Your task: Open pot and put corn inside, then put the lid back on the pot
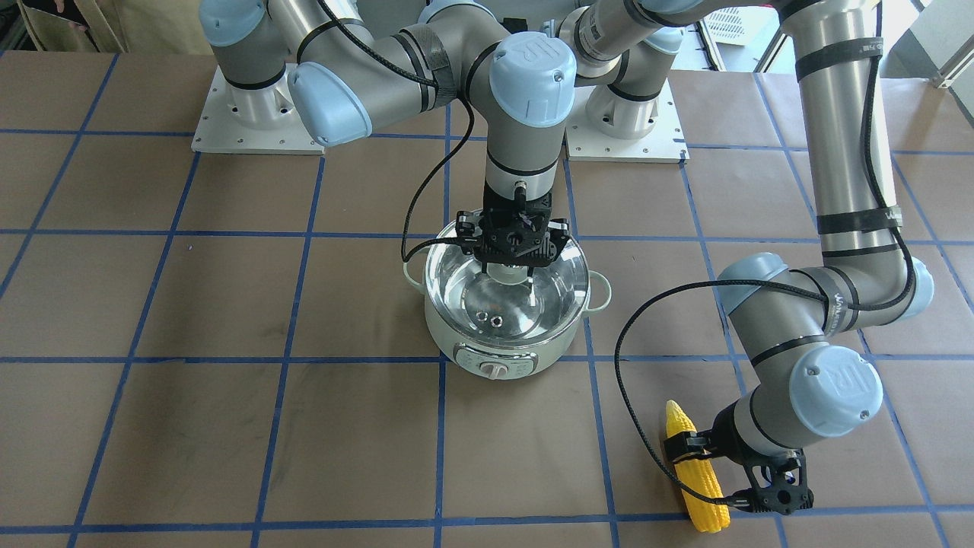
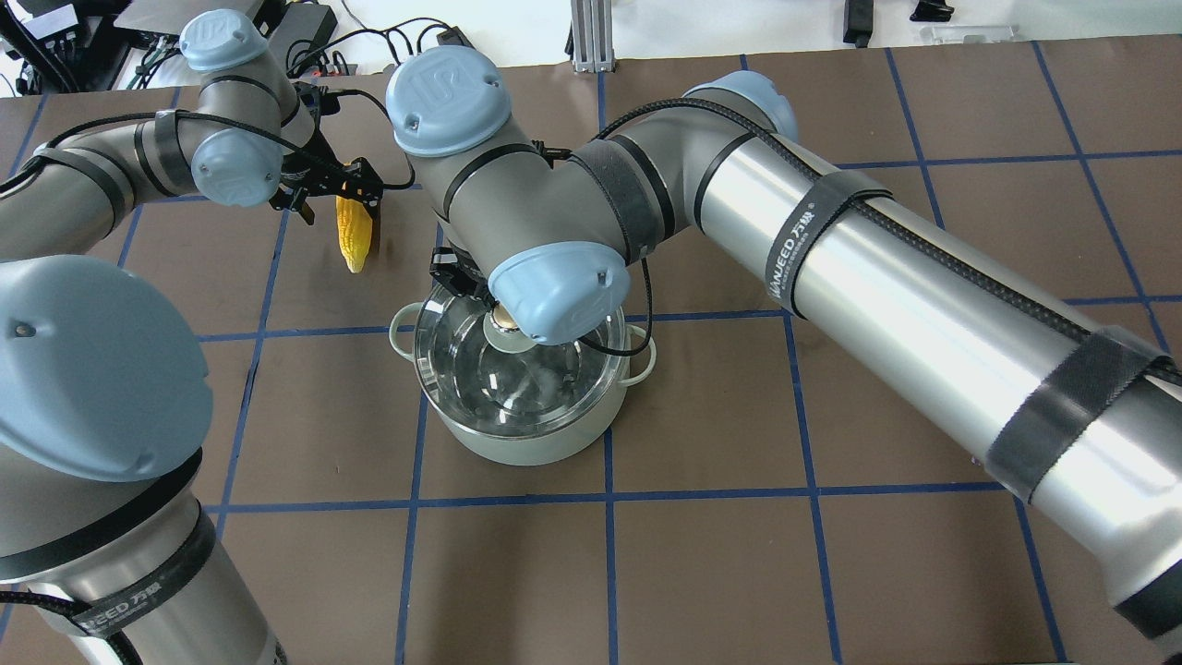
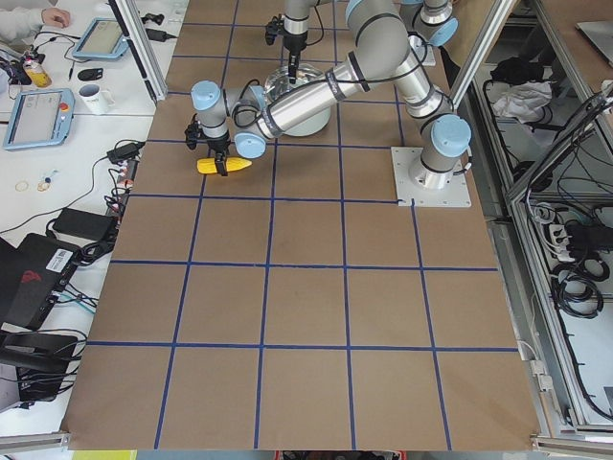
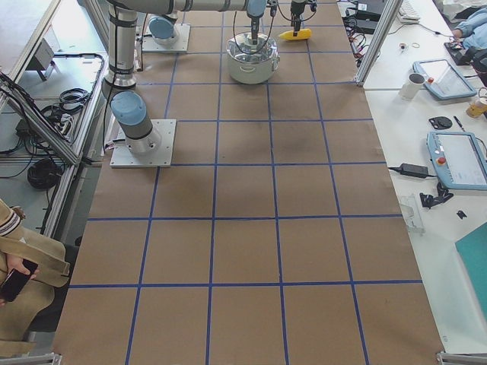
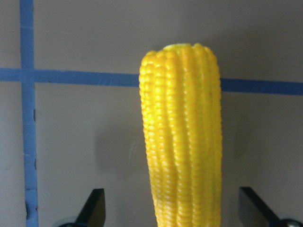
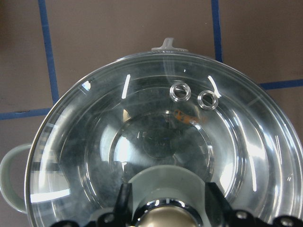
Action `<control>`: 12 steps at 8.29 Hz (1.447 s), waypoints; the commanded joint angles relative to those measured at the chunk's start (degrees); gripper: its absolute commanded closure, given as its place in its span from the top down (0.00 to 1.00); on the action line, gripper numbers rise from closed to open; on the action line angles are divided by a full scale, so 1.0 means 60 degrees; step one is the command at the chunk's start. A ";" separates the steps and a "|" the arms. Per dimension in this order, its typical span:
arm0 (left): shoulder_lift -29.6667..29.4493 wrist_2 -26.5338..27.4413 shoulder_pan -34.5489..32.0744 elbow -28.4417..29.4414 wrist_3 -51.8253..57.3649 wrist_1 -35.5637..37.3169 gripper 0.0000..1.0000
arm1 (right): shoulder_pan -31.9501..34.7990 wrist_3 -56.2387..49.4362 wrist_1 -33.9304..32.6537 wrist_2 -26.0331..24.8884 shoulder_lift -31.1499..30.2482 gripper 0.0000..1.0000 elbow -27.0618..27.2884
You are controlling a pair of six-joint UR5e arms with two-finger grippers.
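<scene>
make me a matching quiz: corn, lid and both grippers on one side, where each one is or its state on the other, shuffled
Things:
1. corn
2. lid
3. left gripper
4. right gripper

Places or states:
a. down at the knob, a finger on each side of it
b. lying on the table
c. resting on the pot
d. open, fingers wide on either side of the cob

Pairs: 1-b, 2-c, 3-d, 4-a

corn (image 5: 182, 137) cut off at the bottom edge; lid knob (image 6: 165, 182) seemingly half hidden by right tool (image 1: 508, 270).
</scene>
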 commanded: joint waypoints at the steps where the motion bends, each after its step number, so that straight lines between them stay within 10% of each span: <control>1: -0.0166 -0.0139 0.0005 0.0006 -0.0425 0.0062 0.99 | 0.0000 -0.0006 0.0044 0.0067 0.0014 0.48 0.0000; 2: -0.0224 -0.0125 0.0005 0.0006 -0.0366 0.0063 0.80 | 0.0000 0.0009 0.0059 0.0081 0.0000 0.44 0.0000; 4: -0.0327 -0.0139 0.0005 0.0006 -0.0482 0.0063 0.00 | 0.0000 -0.0006 0.0059 0.0081 -0.0015 0.43 -0.0087; 8: 0.0256 -0.0008 -0.0009 0.0006 -0.0468 -0.0171 0.00 | -0.0904 -0.1012 0.0466 0.0037 -0.1036 0.42 -0.0264; 12: 0.2202 0.0227 -0.0169 -0.0023 -0.0483 -0.2132 0.00 | -0.3597 -0.3586 0.3231 0.0446 -0.3203 0.41 -0.0249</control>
